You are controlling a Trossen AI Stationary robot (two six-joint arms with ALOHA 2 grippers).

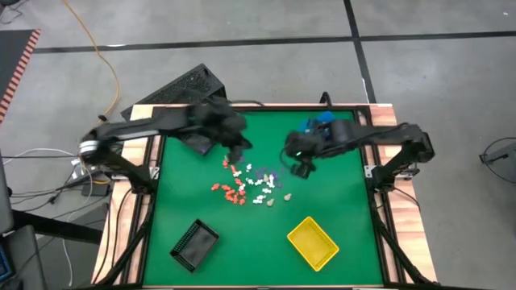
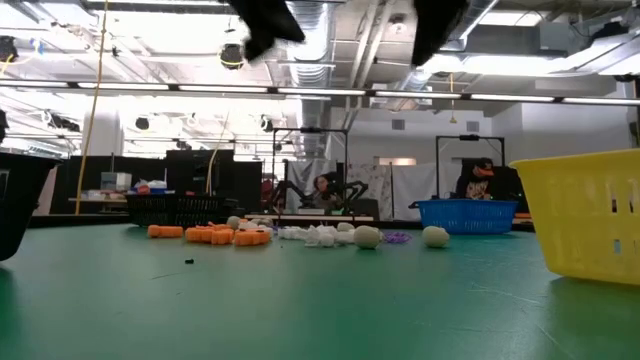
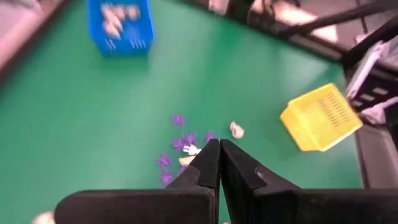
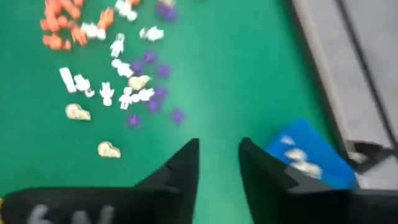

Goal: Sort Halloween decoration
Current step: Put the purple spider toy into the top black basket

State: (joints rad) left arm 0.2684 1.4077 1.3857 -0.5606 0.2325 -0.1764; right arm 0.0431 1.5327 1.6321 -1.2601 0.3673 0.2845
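Observation:
The Halloween decoration pieces lie loose in a cluster on the green mat: orange, white, purple and beige. My left gripper hangs shut above the cluster's far left side, with nothing visible between its fingers. My right gripper hovers open above the mat at the cluster's far right, beside the blue bin. In the low view both grippers are high above the table.
The blue bin with a few pale pieces stands near the far edge under the right arm. A yellow bin and a black bin stand toward the near edge. Bare mat lies around the cluster.

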